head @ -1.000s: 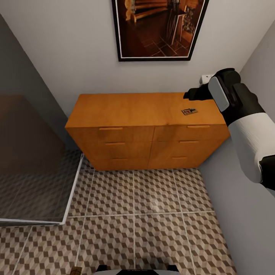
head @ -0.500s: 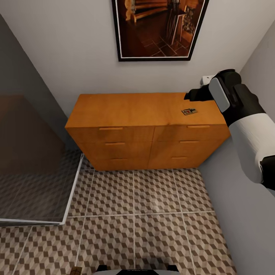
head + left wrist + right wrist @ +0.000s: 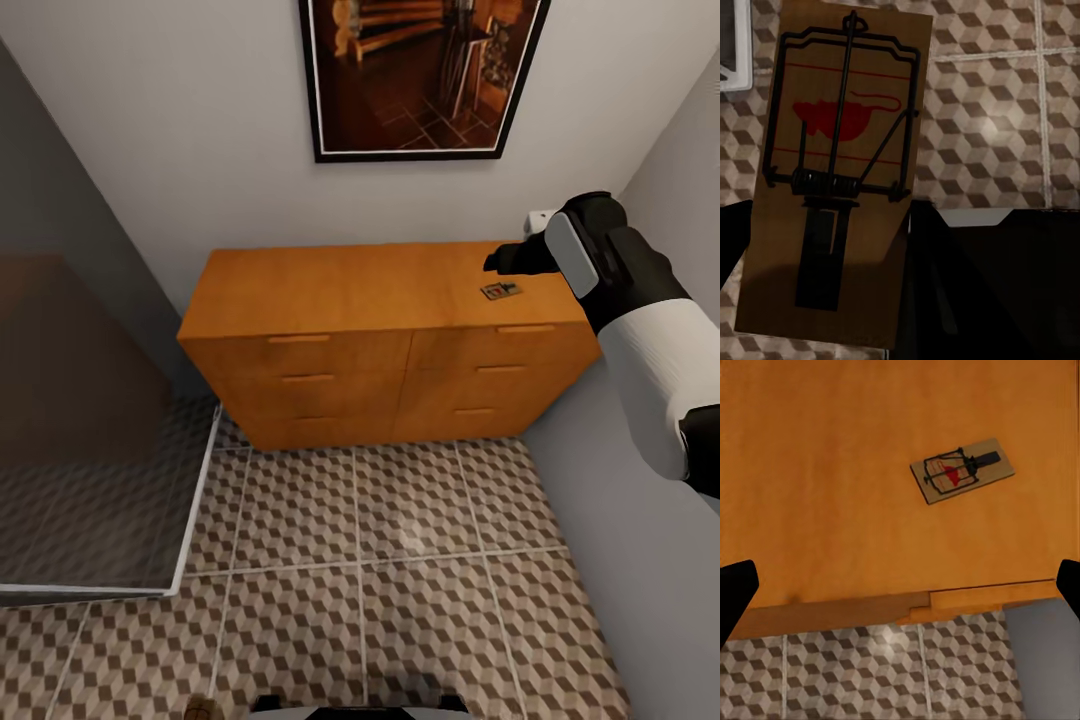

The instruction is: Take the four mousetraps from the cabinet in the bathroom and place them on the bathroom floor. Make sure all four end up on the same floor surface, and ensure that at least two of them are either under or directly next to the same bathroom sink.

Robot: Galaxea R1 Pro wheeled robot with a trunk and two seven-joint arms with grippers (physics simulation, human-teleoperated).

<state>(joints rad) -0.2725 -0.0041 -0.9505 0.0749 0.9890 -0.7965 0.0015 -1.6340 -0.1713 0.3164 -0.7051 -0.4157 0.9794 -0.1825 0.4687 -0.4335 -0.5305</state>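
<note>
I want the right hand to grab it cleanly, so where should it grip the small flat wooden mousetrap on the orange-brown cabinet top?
Probably from straight above, closing across the small flat wooden mousetrap's long edges: it lies flat on the orange-brown cabinet top.

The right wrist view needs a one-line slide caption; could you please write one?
Open right gripper above a mousetrap lying on the cabinet top.

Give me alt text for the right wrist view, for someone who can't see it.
A single mousetrap lies flat on the orange-brown top of the cabinet, seen from above. Past the cabinet's front edge, the cube-patterned bathroom floor shows below, and the dark tips of the open right gripper frame the scene.
</note>
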